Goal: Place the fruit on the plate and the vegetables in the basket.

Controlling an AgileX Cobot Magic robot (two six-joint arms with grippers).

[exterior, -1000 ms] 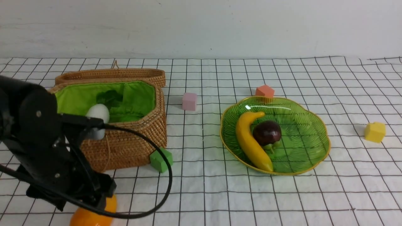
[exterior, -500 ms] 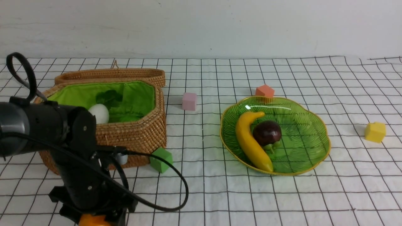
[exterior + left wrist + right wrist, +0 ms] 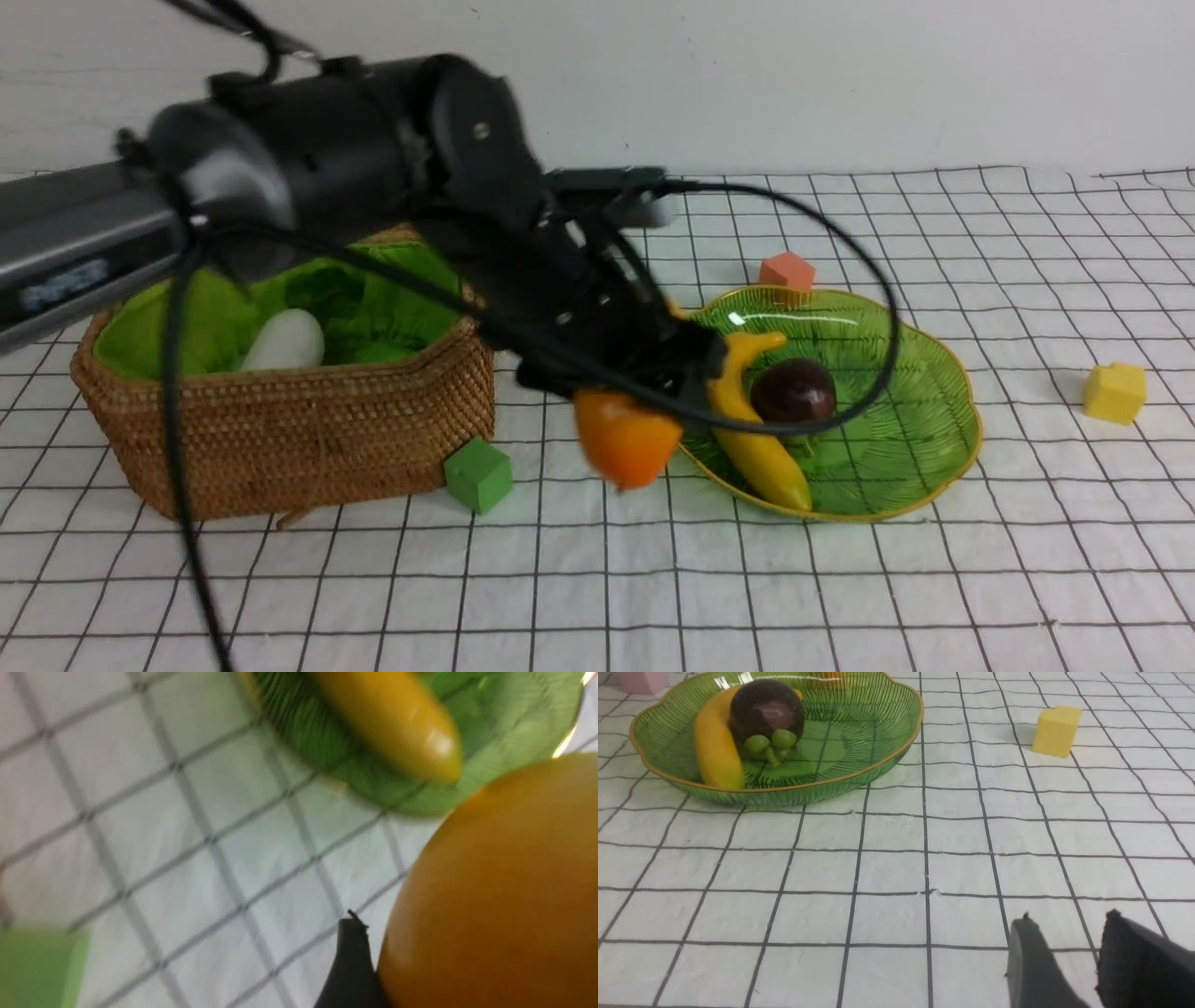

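Apparently clamped, left gripper (image 3: 644,411) carrying mango (image 3: 624,446), just beside plate (image 3: 943,476) rim

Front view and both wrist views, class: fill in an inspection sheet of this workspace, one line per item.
Surface: white cloth with black grid, lightly wrinkled.
Job's things: banana and mangosteen in the plate; white radish in the open basket; mango carried beside the plate's rim.
Clutter: green cube, orange cube, yellow cube.
Grippers: left gripper grips the mango; right gripper holds nothing, slightly parted.
Cables: black cable loops over the plate.
Surroundings: plain white wall.
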